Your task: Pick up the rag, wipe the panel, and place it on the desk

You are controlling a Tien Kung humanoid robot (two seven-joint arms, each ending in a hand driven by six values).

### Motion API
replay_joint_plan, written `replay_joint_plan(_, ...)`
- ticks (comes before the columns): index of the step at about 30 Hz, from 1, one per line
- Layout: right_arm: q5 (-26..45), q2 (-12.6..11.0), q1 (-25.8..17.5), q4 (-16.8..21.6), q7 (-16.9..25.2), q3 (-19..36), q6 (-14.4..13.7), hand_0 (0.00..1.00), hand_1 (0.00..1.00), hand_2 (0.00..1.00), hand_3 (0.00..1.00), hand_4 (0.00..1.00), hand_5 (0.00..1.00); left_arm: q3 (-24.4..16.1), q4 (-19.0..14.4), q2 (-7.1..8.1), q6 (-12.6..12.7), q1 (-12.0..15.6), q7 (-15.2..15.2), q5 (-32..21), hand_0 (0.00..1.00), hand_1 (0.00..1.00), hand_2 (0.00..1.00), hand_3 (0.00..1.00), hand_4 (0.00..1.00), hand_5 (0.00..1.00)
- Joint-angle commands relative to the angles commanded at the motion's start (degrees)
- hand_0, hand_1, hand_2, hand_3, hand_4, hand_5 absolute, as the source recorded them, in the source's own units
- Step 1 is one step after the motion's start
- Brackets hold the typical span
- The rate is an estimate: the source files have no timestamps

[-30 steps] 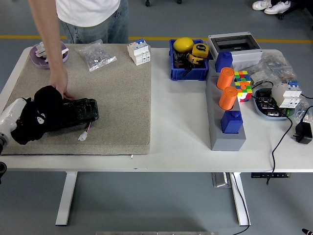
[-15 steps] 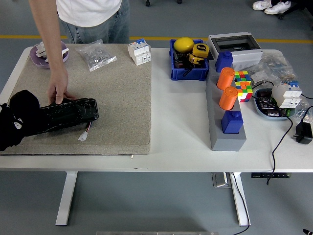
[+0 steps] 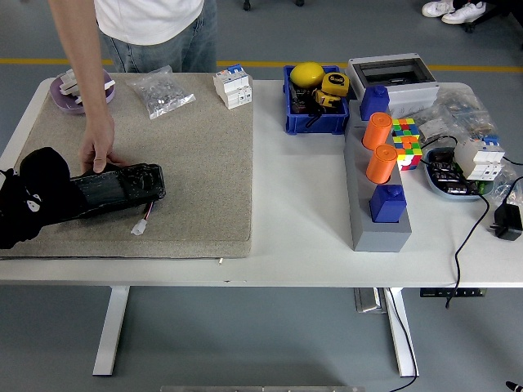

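Observation:
A black panel (image 3: pixel 114 186) lies on the beige mat (image 3: pixel 196 163) at the left, with a small white connector on a wire (image 3: pixel 140 226) below it. My left hand (image 3: pixel 24 208) is at the picture's left edge, over the panel's left end, shut on the black rag (image 3: pixel 45 175). Rag and hand merge into one dark mass, so the fingers are hard to separate. A person stands at the far side, and their hand (image 3: pixel 96 151) presses on the panel's upper edge. My right arm is out of view.
On the mat's far side are a purple dish (image 3: pixel 61 94), a bag of small parts (image 3: pixel 162 92) and a white breaker (image 3: pixel 231 86). To the right stand a blue bin (image 3: pixel 312 102), a grey holder with orange and blue pieces (image 3: pixel 380 224), a puzzle cube (image 3: pixel 404 139) and cables.
My left hand slid with the rag leftward along the panel to its left end and now sits slightly further right. The person's hand stayed on the panel.

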Motion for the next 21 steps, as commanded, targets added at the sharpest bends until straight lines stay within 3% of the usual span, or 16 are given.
replay_joint_plan(21, 0.15, -0.09, 0.42, 0.00, 0.04, -0.21, 0.04, 0.762, 0.701, 0.728, 0.703, 0.998, 0.633, 11.67, -0.03, -3.19, -0.13, -8.37, 1.02, 0.10, 0.243, 0.247, 0.606, 0.516, 0.073, 0.002)
